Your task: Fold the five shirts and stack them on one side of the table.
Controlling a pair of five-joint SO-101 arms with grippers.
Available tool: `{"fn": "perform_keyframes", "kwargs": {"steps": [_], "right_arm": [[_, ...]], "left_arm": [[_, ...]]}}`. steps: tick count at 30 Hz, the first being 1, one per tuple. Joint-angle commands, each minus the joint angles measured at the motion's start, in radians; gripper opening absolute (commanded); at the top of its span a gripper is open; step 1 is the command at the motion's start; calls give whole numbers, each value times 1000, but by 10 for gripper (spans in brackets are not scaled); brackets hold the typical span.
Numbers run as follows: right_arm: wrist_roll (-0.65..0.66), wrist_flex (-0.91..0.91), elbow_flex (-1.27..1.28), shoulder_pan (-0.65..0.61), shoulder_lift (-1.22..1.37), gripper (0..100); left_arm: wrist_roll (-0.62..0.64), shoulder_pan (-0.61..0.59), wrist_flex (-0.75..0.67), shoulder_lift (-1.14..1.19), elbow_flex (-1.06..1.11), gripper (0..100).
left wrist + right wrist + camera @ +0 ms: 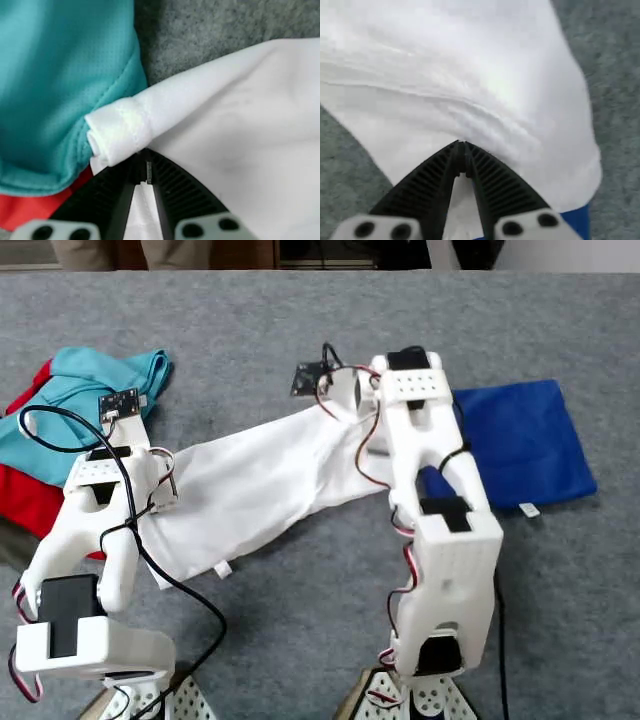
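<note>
A white shirt (260, 485) lies stretched across the middle of the grey table between the two arms. My left gripper (145, 160) is shut on a rolled hem corner of the white shirt (225, 130), right beside the teal shirt (60, 75). My right gripper (462, 150) is shut on the white shirt (470, 75) near its other end. In the high view the left gripper (160, 485) holds the shirt's left end and the right gripper (350, 400) its upper right end. A folded blue shirt (525, 445) lies at the right.
A teal shirt (70, 405) lies over a red shirt (25, 500) at the table's left edge, with a dark garment edge below them. Bare grey table (300, 630) shows in front and along the far side. The right arm partly covers the blue shirt.
</note>
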Motion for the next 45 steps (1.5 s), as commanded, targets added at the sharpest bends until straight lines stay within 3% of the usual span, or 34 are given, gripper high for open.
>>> {"fn": "perform_keyframes", "kwargs": {"steps": [1, 8, 17, 26, 31, 39, 45], "right_arm": [[-2, -28, -188, 18, 42, 5], [26, 26, -390, 18, 176, 5], [15, 485, -702, 13, 65, 5], [-269, 482, -650, 84, -133, 5], [-374, 466, -420, 88, -265, 5], [-608, 58, -85, 120, -278, 5], [-853, -436, 229, 133, -278, 5]], "left_arm": [[8, -11, -3, -8, -43, 19], [8, -11, -3, -8, -43, 19], [8, -11, -3, -8, -44, 19], [55, -20, 9, -12, -44, 19], [57, -21, 253, -113, -115, 19], [49, -95, 514, -398, -184, 21], [48, -207, 511, -421, -94, 59]]}}
